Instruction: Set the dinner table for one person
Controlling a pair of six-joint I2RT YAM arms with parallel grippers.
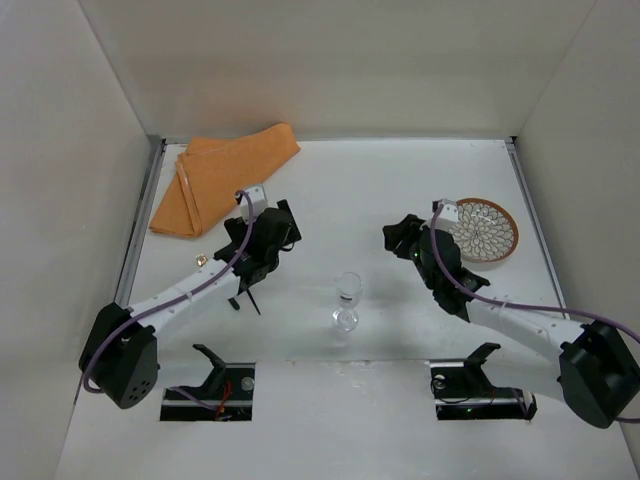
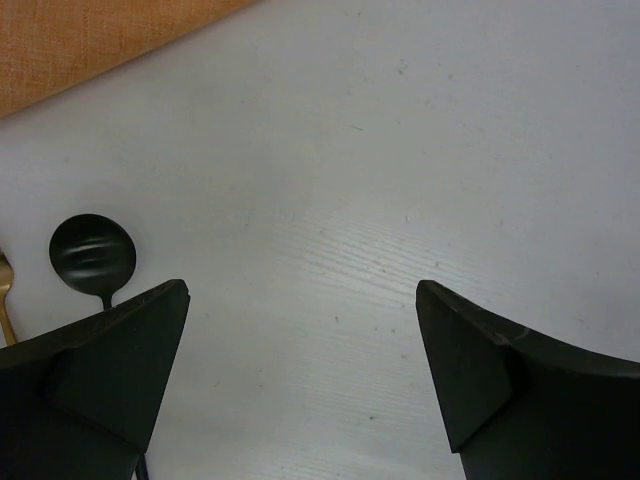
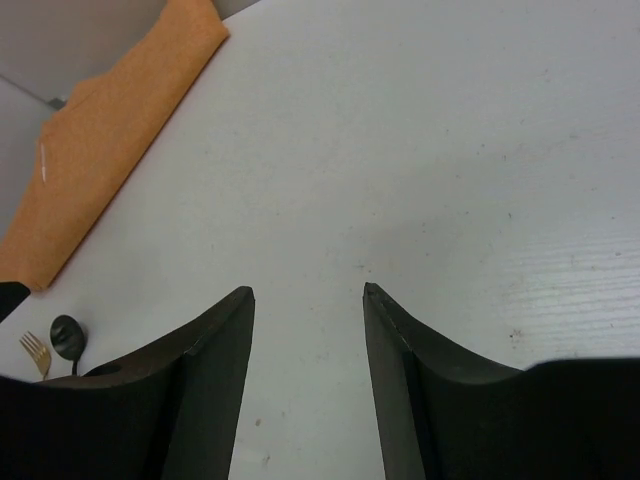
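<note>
The white dinner table (image 1: 380, 190) fills the top view. An orange placemat (image 1: 222, 178) lies crumpled at the back left. A patterned plate with a brown rim (image 1: 486, 231) sits at the right. A clear stemmed glass (image 1: 347, 298) stands upright in the middle. My left gripper (image 1: 285, 228) is open and empty over bare table (image 2: 330, 150), just right of a black spoon (image 2: 92, 253) and a gold fork (image 2: 5, 295). My right gripper (image 1: 400, 238) is open and empty, left of the plate. It points toward the placemat (image 3: 110, 130).
White walls close in the table on the left, back and right. Dark cutlery (image 1: 246, 297) lies under the left arm. The spoon (image 3: 67, 335) and fork (image 3: 35, 351) show small in the right wrist view. Arm mounts (image 1: 208, 390) sit at the near edge.
</note>
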